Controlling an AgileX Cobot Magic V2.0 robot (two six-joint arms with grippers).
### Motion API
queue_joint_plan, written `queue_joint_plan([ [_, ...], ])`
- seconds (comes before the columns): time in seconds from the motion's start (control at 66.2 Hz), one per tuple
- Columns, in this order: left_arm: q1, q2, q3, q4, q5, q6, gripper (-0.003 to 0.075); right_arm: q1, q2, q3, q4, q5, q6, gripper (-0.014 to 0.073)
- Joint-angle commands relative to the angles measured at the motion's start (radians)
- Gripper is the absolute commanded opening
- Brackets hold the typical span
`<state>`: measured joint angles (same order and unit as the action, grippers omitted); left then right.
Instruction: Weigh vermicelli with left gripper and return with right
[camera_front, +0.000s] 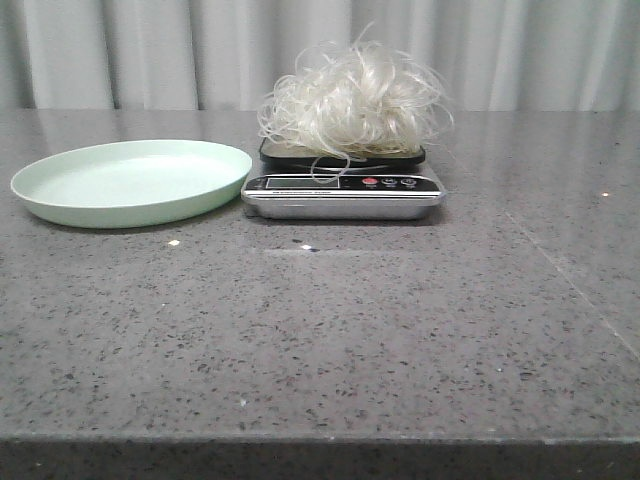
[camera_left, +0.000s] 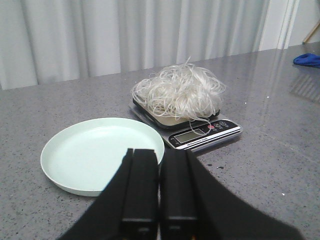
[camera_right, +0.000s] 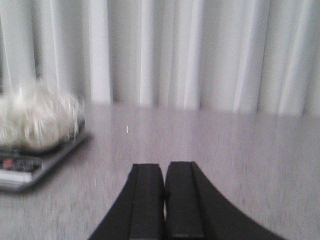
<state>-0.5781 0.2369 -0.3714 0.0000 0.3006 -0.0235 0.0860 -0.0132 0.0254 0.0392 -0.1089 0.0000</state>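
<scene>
You see vermicelli (camera_front: 352, 102), fluffy white tangle, piled on scale (camera_front: 343, 190); left hand (camera_left: 159, 187), right hand (camera_right: 164, 192) both closed, empty.

Pale green plate (camera_front: 130, 182), shallow and round, on a speckled grey stone table (camera_front: 320, 340). Just beside it, a silver kitchen scale (camera_front: 343, 192) with black platform. Grey pleated curtain (camera_front: 150, 50) behind. Blue cloth (camera_left: 307, 60) at the table's far edge.

Glossy speckled stone table (camera_front: 320, 340), smooth matt plastic plate (camera_front: 60, 205), shiny metal scale (camera_front: 340, 205), translucent wispy vermicelli (camera_front: 352, 100)
</scene>
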Motion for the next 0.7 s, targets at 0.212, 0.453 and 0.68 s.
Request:
queue_joint_plan([
  [0.212, 0.002, 0.009, -0.027, -0.011, -0.09, 0.0, 0.0134, 0.0, 0.163, -0.364, 0.01, 0.085, -0.006, 0.0179],
  [0.453, 0.002, 0.009, -0.027, -0.011, -0.09, 0.0, 0.0134, 0.0, 0.443, -0.554, 0.022, 0.325, -0.006, 0.0179],
  [0.68, 0.002, 0.009, -0.027, -0.017, -0.096, 0.0, 0.0134, 0.006, 0.568, -0.564, 0.065, 0.311, -0.006, 0.0181],
])
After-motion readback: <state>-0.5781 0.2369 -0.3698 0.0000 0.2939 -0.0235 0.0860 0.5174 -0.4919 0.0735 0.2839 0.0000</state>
